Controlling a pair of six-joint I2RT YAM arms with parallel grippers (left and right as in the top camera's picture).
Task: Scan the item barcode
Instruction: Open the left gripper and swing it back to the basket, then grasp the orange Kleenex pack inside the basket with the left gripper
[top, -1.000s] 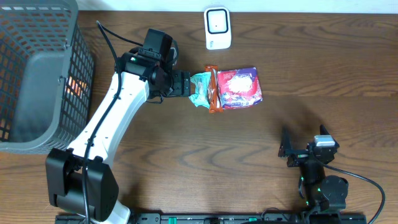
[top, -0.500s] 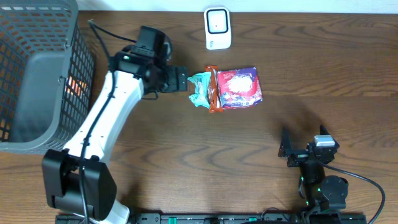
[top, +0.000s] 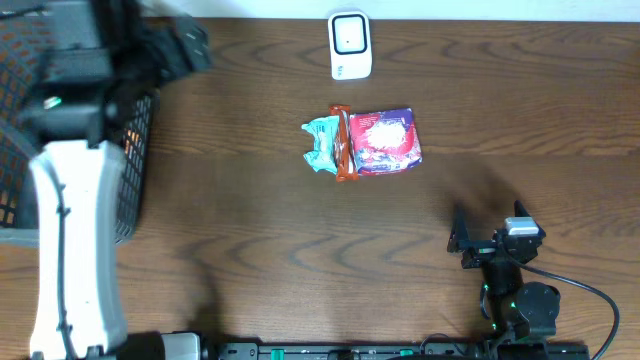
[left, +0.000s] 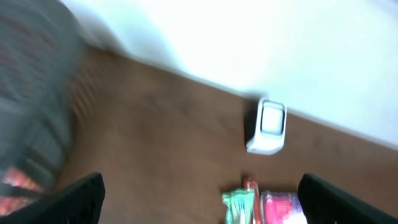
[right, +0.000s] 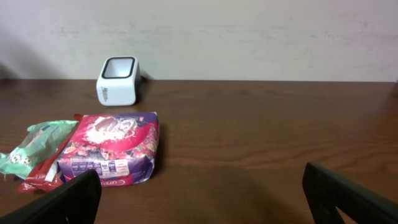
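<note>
Left claw (left: 199, 193), released, withdrawn from purple foil snack packet (top: 383, 141) near white box scanner (top: 350, 45). Right claw (right: 205, 199) released. Grasp packet by edge; turn barcode toward scanner.

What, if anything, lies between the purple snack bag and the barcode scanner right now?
Nothing visible. Only bare table separates the purple snack bag from the barcode scanner. The green packet and the red wrapper lie alongside the bag, off that line.
</note>
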